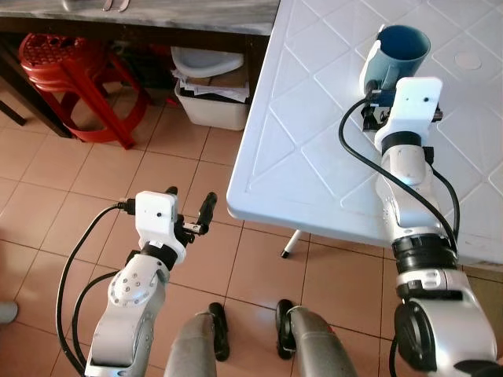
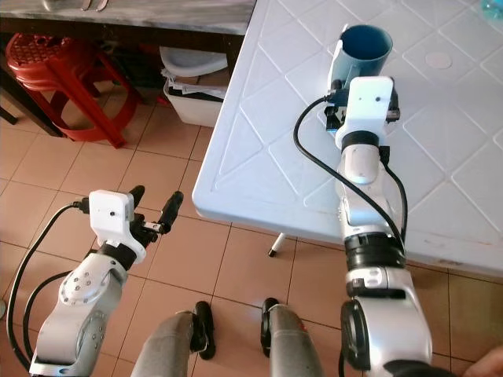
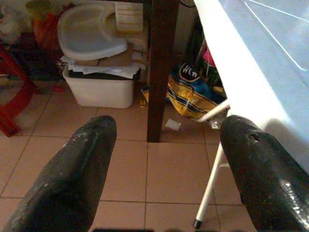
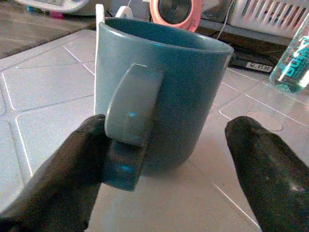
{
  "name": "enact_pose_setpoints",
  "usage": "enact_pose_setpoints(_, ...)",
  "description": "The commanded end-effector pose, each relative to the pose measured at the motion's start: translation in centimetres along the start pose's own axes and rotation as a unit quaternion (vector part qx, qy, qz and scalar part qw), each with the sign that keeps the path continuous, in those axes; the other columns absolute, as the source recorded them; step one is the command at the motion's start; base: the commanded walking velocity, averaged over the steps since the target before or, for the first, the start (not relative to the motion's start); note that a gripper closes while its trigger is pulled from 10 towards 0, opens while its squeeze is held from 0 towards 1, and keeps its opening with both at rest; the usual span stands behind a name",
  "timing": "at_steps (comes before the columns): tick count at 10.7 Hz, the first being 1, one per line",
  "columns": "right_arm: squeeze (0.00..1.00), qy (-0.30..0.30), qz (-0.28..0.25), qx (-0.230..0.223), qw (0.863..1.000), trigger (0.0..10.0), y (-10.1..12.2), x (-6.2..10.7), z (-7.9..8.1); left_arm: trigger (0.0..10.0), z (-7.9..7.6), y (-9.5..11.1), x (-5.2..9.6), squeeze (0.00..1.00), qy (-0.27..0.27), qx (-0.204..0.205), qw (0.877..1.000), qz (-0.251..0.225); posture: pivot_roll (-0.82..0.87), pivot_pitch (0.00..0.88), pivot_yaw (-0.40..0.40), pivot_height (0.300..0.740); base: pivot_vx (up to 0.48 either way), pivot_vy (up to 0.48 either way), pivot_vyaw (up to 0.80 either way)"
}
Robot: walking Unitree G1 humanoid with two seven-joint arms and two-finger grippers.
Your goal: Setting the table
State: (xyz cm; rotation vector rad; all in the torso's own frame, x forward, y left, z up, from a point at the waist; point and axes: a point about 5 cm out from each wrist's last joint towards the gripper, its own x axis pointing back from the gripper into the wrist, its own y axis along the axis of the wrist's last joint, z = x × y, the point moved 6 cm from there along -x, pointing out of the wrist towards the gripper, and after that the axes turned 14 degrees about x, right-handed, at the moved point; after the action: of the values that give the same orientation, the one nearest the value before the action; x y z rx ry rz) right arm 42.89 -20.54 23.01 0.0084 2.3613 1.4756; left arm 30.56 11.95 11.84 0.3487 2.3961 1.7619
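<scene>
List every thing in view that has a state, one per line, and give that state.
Mug: upright on the white table, mouth up, between the open jaws.
Right gripper: open, one finger touching the mug's handle.
Left gripper: open, empty, over the floor.
Red stool: upright.
White bin: full, tray on top.

A lived-in home: terracotta floor tiles (image 1: 94, 181), a white plastic tabletop (image 1: 314, 157), red plastic stools (image 1: 67, 67) at upper left, a cluttered storage bin (image 1: 208, 106) beside them.
</scene>
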Motion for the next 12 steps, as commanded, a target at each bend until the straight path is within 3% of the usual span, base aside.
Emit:
enact_pose_setpoints(1, 0.0, 0.001, -0.015, -0.001, 1.0, 0.0, 0.9, -0.5, 0.0, 10.0, 0.5, -0.5, 0.3, 0.0, 0.008, -0.002, 1.0, 0.012, 0.0, 0.293, 0.083, 0.74, 0.0, 0.0, 0.0)
enact_pose_setpoints(7, 0.0, 0.002, -0.015, -0.005, 1.0, 0.0, 0.8, -0.5, 0.3, 10.0, 0.3, -0.6, 0.1, 0.0, 0.009, 0.003, 1.0, 0.007, -0.01, 0.287, 0.068, 0.74, 0.0, 0.0, 0.0)
enact_pose_setpoints(9, 0.0, 0.004, -0.01, -0.009, 1.0, 0.0, 0.5, -0.5, 0.3, 10.0, -1.9, -0.2, 0.1, 0.0, -0.055, 0.04, 0.998, 0.0, -0.02, 0.284, 0.062, 0.74, 0.0, 0.0, 0.0)
enact_pose_setpoints(12, 0.0, 0.009, -0.009, -0.01, 1.0, 0.0, 0.3, -0.5, 0.4, 10.0, -3.6, 1.2, -0.5, 0.0, -0.102, 0.072, 0.992, -0.015, -0.02, 0.271, 0.052, 0.74, 0.0, 0.0, 0.0)
